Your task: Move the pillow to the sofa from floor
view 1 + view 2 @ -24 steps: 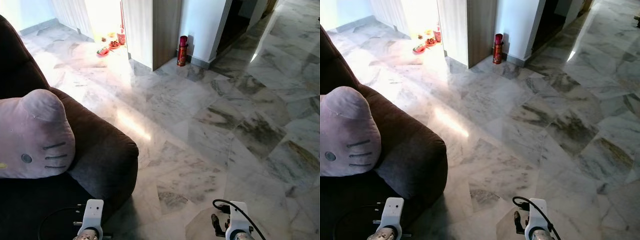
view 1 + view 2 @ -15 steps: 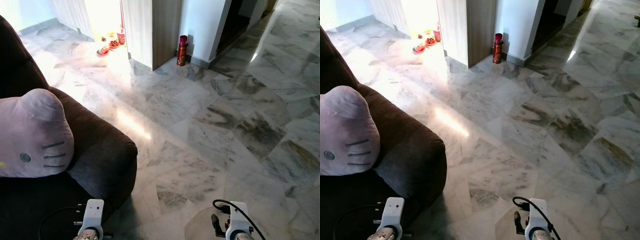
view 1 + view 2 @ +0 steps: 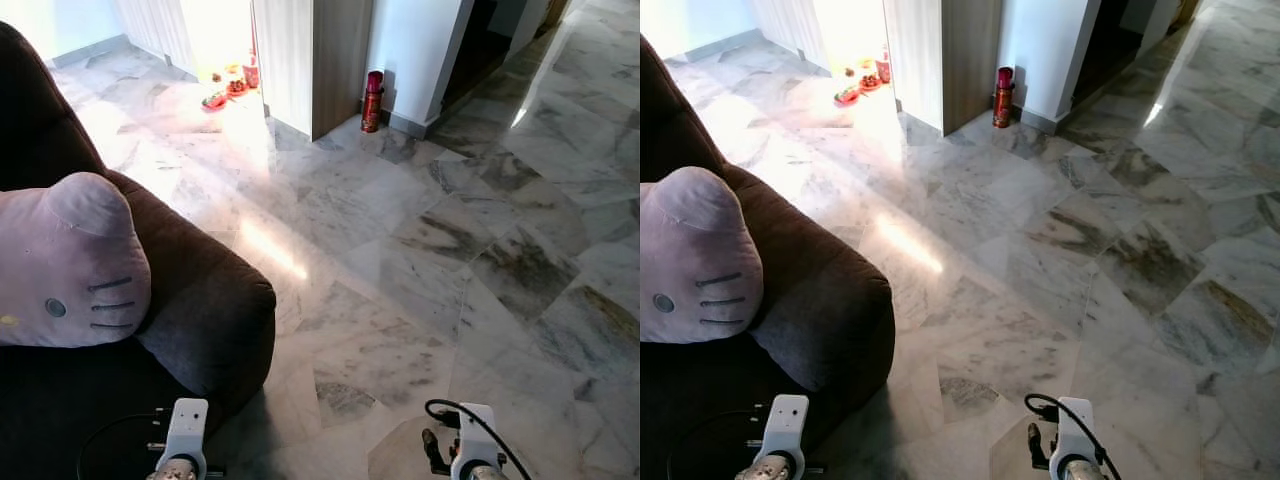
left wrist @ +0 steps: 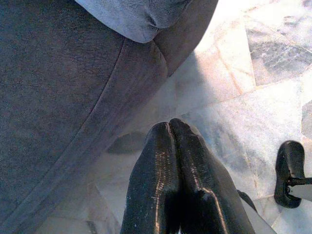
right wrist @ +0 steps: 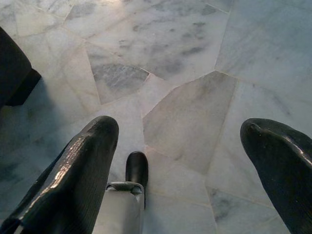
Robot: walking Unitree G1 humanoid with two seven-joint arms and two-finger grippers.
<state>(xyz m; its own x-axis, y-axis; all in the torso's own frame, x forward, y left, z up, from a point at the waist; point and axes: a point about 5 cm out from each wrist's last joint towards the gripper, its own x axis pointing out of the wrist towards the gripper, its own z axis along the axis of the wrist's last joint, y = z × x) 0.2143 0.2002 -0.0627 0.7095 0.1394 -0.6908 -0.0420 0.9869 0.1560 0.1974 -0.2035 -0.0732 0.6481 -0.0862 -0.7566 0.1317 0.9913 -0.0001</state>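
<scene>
The pillow (image 3: 70, 265) rests on the sofa (image 3: 205, 320), so I keep my left claw (image 4: 169, 127) pinched empty, right claw (image 5: 180, 141) wide, both clear.

You had strong daylight pouring from the far left doorway (image 3: 215, 35), blown out to white there, with a bright streak of glare on the marble floor (image 3: 270, 250). The sofa (image 3: 200, 310) stayed dark and cast shadow on the near floor. Both head views were sharp, without blur.
</scene>
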